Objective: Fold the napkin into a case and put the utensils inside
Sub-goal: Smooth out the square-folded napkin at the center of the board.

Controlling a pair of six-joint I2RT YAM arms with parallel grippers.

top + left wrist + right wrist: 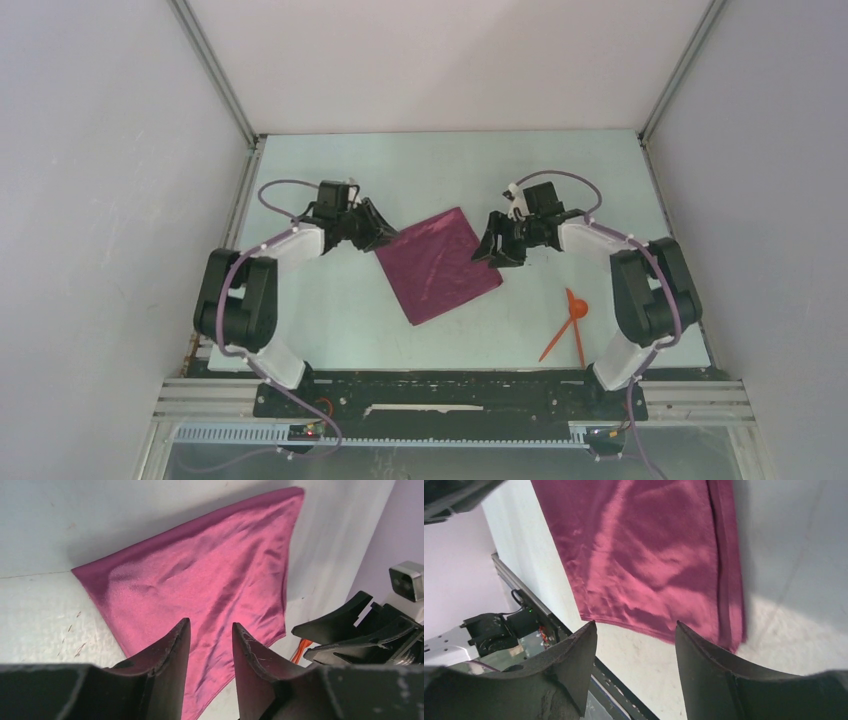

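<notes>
A: At left, we find the left gripper parted, empty, just beside the napkin — flat, mid-scene, skewed.

B: At its other edge, the right gripper gapes too; the utensils lie apart, near-right. We judge folding in hand — next, we must pinch one thin edge cleanly.

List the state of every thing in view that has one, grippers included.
Plum-purple cloth napkin: lying flat on the pale table, set at a slant, held by neither gripper, not yet a narrow case.
Orange-red plastic spoon: lying on the table near the right arm's base, outside the napkin.
Slim orange-red plastic stick: lying against the spoon, forming a V.
Left gripper: fingers open, empty, at the napkin's left edge.
Right gripper: fingers open, empty, at its right edge.
</notes>
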